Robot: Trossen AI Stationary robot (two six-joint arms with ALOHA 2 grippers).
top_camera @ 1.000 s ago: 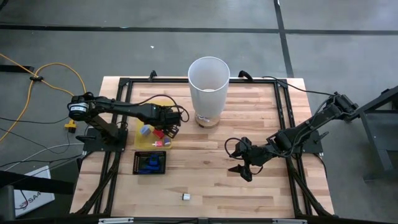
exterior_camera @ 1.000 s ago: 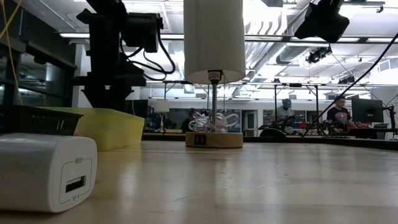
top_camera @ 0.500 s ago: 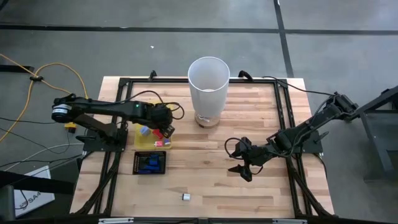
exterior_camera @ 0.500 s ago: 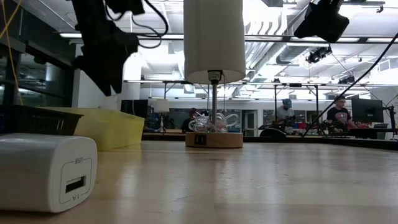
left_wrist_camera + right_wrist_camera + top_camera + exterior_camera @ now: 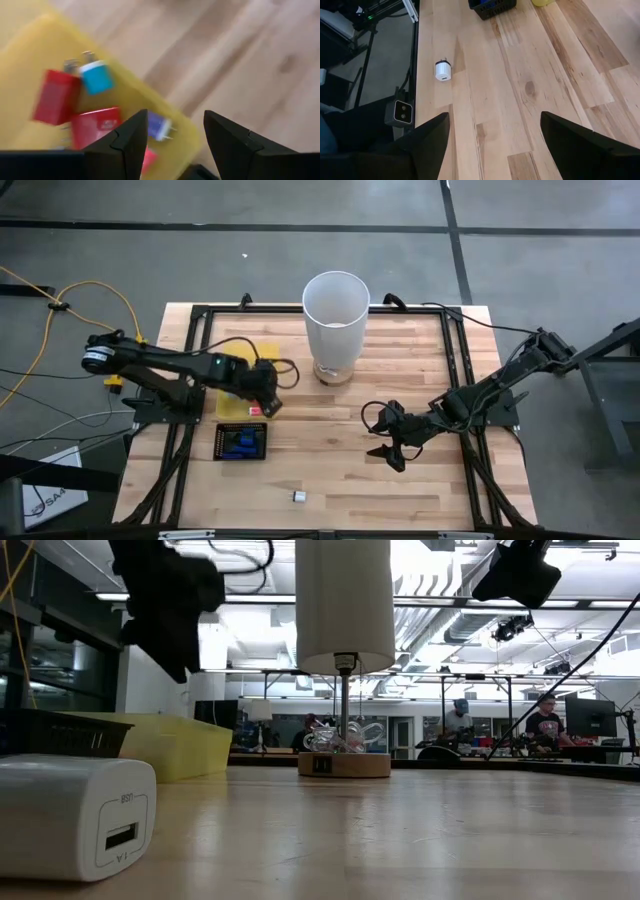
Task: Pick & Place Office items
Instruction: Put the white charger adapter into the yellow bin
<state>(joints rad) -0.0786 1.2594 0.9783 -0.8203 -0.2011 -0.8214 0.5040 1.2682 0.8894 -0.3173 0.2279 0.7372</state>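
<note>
Office items lie mostly in the yellow tray (image 5: 262, 352), and the left gripper (image 5: 266, 402) has risen and turned since a second ago: it still hangs above the tray's corner nearest the black mesh tray (image 5: 241, 441). Its fingers (image 5: 125, 145) stand apart with nothing between them. Just beyond them inside the tray sit a purple piece (image 5: 158, 125), a red block (image 5: 93, 127), a second red block (image 5: 56, 96) and a light blue plug (image 5: 96, 77). A blue piece (image 5: 241, 443) rests in the mesh tray beside the yellow one. A white charger (image 5: 298, 496) lies alone on the counter (image 5: 330, 470), well apart from the yellow tray. The right gripper (image 5: 388, 439) has not moved; it hovers open and empty, far across the counter from the yellow tray.
</note>
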